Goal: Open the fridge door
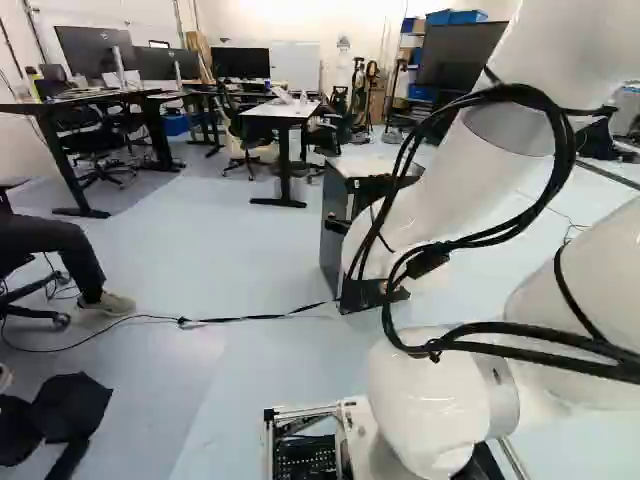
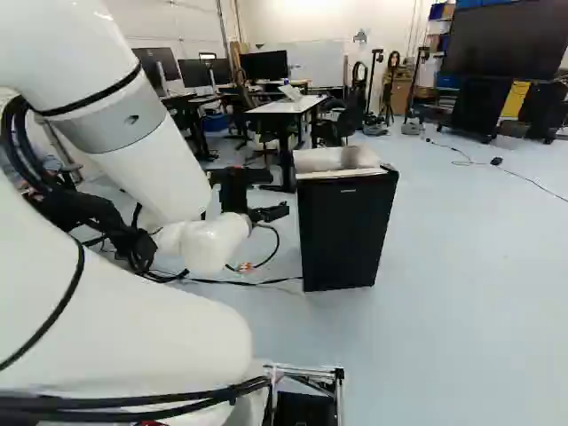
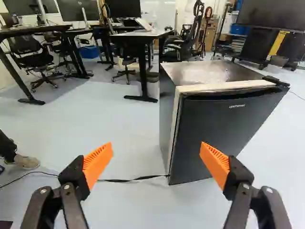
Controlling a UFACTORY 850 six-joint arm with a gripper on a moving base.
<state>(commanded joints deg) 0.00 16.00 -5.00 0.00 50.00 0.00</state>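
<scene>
Arm [image 2: 151, 169] is reaching fwd, its upper section sloping down to the wrist; claw [image 2: 271, 213] is hanging near the fridge [image 3: 205, 71], L of it in the R base view. Fingers are standing wide apart, holding nothing. Fridge is standing on the floor [image 3: 119, 114] ahead, door [image 3: 238, 124] sitting closed.

Across the pale blue floor [image 1: 240, 225], I see a white-topped surface [image 2: 297, 106] on black legs, a black flat monitor [image 2: 264, 65] behind it, a black office chair [image 3: 37, 62] and a large dark screen [image 2: 510, 43].
</scene>
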